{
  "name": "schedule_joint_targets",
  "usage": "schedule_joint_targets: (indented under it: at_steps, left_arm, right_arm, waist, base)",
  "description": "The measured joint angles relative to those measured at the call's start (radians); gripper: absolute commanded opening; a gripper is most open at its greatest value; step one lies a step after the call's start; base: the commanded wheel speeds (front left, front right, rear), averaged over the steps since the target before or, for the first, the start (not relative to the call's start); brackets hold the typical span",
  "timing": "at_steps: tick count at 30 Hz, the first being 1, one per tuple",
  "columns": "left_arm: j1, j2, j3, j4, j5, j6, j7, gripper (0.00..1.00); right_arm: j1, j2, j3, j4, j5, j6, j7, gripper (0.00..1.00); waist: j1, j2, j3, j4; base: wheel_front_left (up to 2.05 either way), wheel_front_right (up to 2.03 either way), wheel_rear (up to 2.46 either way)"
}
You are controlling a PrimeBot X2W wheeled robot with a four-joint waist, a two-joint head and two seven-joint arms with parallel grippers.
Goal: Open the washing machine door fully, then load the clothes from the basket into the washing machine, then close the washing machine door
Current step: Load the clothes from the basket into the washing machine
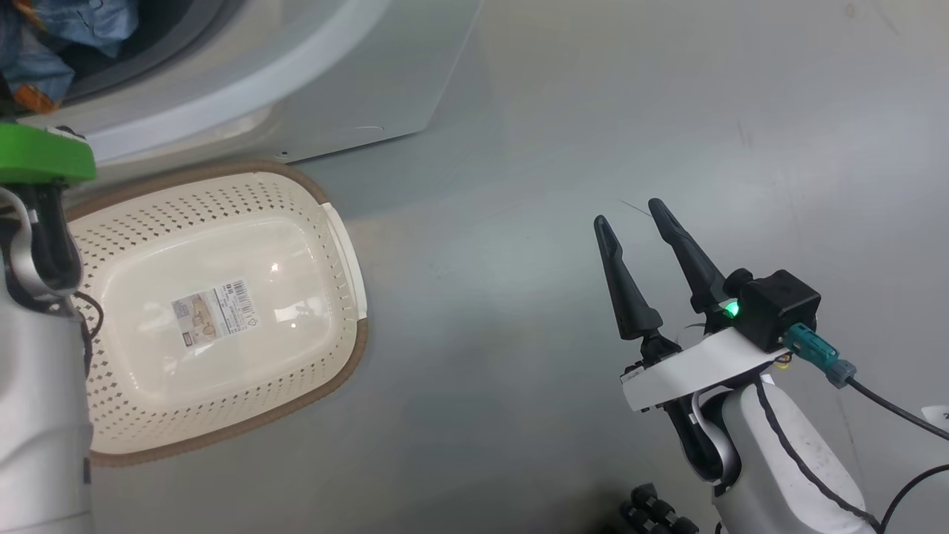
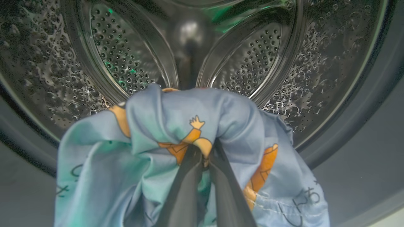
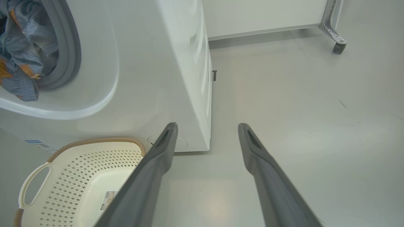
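Nearest, left gripper [image 2: 205,151] fingers pinched tight on clothes [image 2: 151,148], 6 o'clock of drum [image 2: 126,63] mouth | right gripper [image 1: 627,213] spread wide, holding nothing | basket [image 1: 348,356] at its 9 o'clock | washing machine [image 1: 356,81] at 11 o'clock

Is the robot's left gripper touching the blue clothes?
Touching. The left wrist view shows the left gripper pinching a fold of the clothes, fabric bunched around both fingertips.
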Motion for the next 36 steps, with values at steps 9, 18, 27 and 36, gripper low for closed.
schedule_joint_targets:
  at_steps: [9, 18, 27, 36]
  left_arm:
    - [-0.133, 0.074, 0.006, 0.109, 0.034, 0.028, 0.107, 0.0]
    - [-0.27, 0.195, 0.026, 0.176, 0.094, 0.051, 0.169, 0.0]
    - [-0.423, 0.269, 0.007, 0.254, 0.132, 0.049, 0.217, 0.0]
    - [-0.561, 0.265, 0.022, 0.277, 0.131, 0.061, 0.167, 0.0]
  right_arm:
    - [0.0, 0.0, 0.044, -0.002, 0.022, 0.0, 0.0, 1.0]
    - [0.008, 0.001, 0.09, -0.005, 0.05, 0.0, 0.0, 1.0]
    - [0.053, 0.005, 0.1, -0.013, 0.057, -0.009, 0.0, 1.0]
    - [0.067, 0.008, 0.092, -0.034, 0.057, -0.018, 0.0, 1.0]
  waist:
    - [0.0, 0.0, 0.018, -0.074]
    - [0.0, 0.0, 0.045, -0.153]
    - [-0.0001, 0.0, 0.091, -0.242]
    - [-0.0001, 0.0, 0.131, -0.255]
  base:
    - [0.0, 0.0, 0.0]
    - [0.0, 0.0, 0.0]
    - [0.0, 0.0, 0.0]
    - [0.0, 0.0, 0.0]
